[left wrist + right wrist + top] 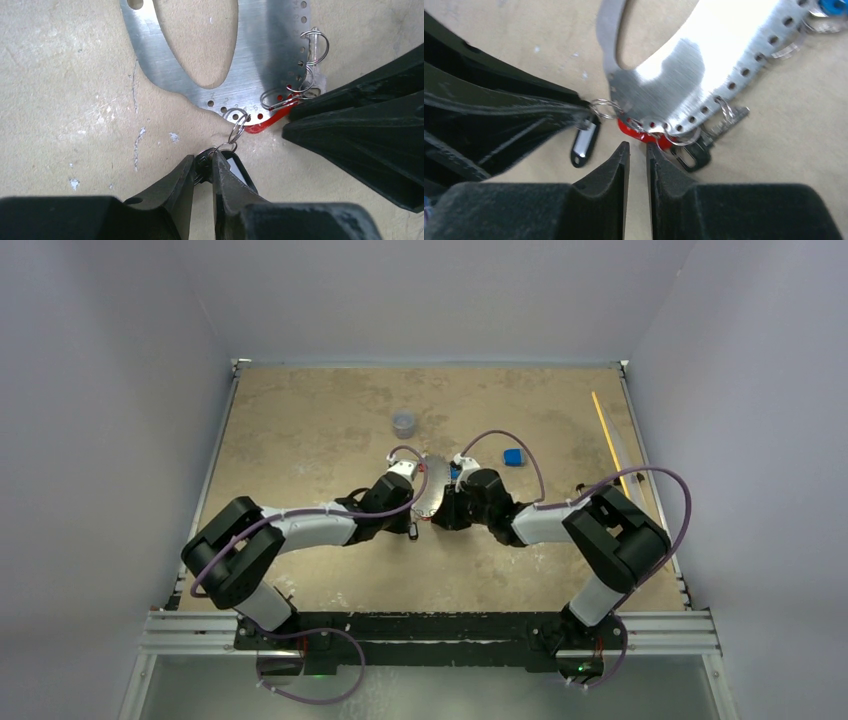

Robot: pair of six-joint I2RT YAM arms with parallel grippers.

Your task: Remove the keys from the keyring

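The keyring [250, 75] is a flat silver oval plate with holes along its rim, lying on the table; it also shows in the top view [432, 492] and the right wrist view [694, 75]. My left gripper [204, 162] is shut on a black tag with a white label that hangs from a small split ring [238, 128] on the plate. My right gripper [638, 147] is almost shut with nothing between the jaws, just short of a red tag [634, 131] and a black key [691, 152].
A small grey cup [404, 424] and a blue block [513, 456] stand beyond the arms. A yellow stick [608, 440] lies along the right edge. The two grippers nearly meet at the plate's near end. A blue key head [831, 6] hangs further along the rim.
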